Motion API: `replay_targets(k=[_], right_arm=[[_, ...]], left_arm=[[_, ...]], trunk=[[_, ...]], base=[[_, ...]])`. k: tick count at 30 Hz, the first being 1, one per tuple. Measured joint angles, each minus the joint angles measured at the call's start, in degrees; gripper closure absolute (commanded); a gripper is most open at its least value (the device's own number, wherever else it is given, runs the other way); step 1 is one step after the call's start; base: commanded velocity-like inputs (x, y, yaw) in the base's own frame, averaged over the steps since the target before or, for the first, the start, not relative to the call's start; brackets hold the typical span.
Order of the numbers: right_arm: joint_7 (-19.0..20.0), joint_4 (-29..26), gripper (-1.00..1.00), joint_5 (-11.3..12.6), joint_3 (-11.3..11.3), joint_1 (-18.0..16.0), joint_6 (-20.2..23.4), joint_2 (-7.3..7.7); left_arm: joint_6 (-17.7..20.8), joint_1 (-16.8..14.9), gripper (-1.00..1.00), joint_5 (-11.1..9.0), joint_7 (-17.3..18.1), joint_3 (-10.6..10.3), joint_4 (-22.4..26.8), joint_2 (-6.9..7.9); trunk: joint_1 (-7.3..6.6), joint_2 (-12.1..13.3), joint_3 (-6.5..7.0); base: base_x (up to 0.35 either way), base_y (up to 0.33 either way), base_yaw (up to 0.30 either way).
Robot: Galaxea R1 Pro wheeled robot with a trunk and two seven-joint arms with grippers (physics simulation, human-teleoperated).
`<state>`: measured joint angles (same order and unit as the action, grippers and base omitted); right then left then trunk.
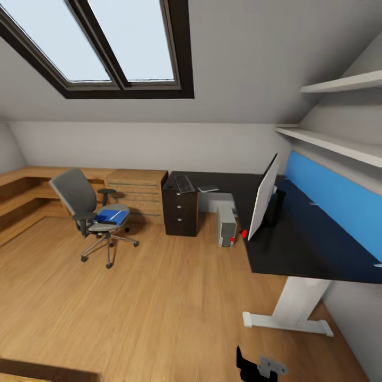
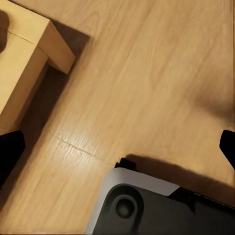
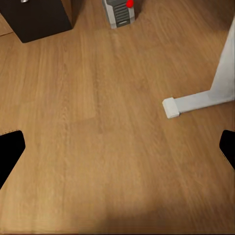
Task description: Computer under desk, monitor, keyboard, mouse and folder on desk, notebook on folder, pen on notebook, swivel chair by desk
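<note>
The blue folder [image 1: 111,215] lies flat on the swivel chair [image 1: 87,209], well apart from the desk surface [image 1: 297,239]. It looks light, thin and stiff; an overhanging edge seems the best hold. Both wrist views show the jaws spread wide, grasping nothing.

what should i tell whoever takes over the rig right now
Both grippers are open and empty, hanging over bare floor.
Monitor stands on the desk; keyboard lies at the desk's far end, apart from the monitor. Computer sits on the floor under the desk.
Folder is on the swivel chair, which stands away from the desk.
Left: move keyboard beside monitor, place mouse, folder, notebook, pen, then bring the chair over. Mouse, notebook and pen not made out.
</note>
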<state>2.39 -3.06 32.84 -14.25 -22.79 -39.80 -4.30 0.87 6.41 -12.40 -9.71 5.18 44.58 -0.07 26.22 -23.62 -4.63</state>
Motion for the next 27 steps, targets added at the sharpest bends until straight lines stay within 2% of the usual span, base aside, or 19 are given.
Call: replay_targets(k=[2, 6, 15, 21, 27], right_arm=[[0.0, 0.0, -1.0, 0.0, 0.0, 0.0, 0.0, 0.02], [0.0, 0.0, -1.0, 0.0, 0.0, 0.0, 0.0, 0.1], [0.0, 0.0, -1.0, 0.0, 0.1, 0.0, -0.1, 0.25], [0.0, 0.0, -1.0, 0.0, 0.0, 0.0, -0.1, 0.2], [0.0, 0.0, -1.0, 0.0, 0.0, 0.0, -0.1, 0.18]], left_arm=[[0.0, 0.0, -1.0, 0.2, 0.0, -0.4, 0.0, -0.12], [-0.1, 0.0, -1.0, 0.4, 0.1, -1.5, 0.0, -0.25], [-0.2, 0.0, -1.0, 0.5, 0.2, -2.1, 0.0, -0.33], [-0.1, 0.0, -1.0, 0.4, 0.2, -3.5, -0.1, -0.35], [-0.1, 0.0, -1.0, 0.2, 0.1, -4.8, -0.2, -0.19]], trunk=[[-0.45, 0.8, 0.36], [-0.47, 0.8, 0.38], [-0.48, 0.8, 0.57], [-0.48, 0.8, 0.61], [-0.48, 0.8, 0.61]], base=[[-0.224, -0.172, -0.038], [-0.11, -0.085, -0.147], [-0.023, -0.018, -0.231], [-0.002, -0.023, -0.046], [0.0, -0.244, -0.005]])
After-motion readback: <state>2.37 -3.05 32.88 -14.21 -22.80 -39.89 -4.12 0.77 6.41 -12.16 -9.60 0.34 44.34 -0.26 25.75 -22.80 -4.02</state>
